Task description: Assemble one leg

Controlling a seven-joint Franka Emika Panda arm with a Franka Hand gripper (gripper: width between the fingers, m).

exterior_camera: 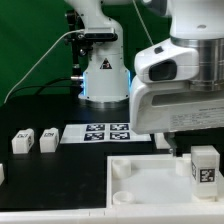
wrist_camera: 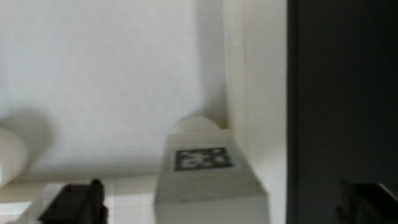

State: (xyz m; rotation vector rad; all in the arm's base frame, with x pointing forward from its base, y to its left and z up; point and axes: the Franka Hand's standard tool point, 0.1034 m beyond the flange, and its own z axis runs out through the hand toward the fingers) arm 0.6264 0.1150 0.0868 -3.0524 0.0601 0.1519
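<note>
A leg [exterior_camera: 205, 166], a small white post with a black-and-white marker on its face, stands on the right part of the white tray [exterior_camera: 150, 185]. My gripper [exterior_camera: 188, 148] hangs low right over it, at the exterior view's right. In the wrist view the leg [wrist_camera: 205, 170] sits between my gripper's [wrist_camera: 226, 205] two dark fingers [wrist_camera: 75, 202], with a gap on each side. The jaws are open and touch nothing. Two more legs [exterior_camera: 22, 142] [exterior_camera: 47, 139] lie on the black table at the exterior view's left.
The marker board [exterior_camera: 105, 132] lies behind the tray, in front of the robot's base [exterior_camera: 103, 75]. The tray has a round corner socket [exterior_camera: 121, 168] at its near-left corner. Beside the leg, the tray's edge [wrist_camera: 276, 100] borders dark table.
</note>
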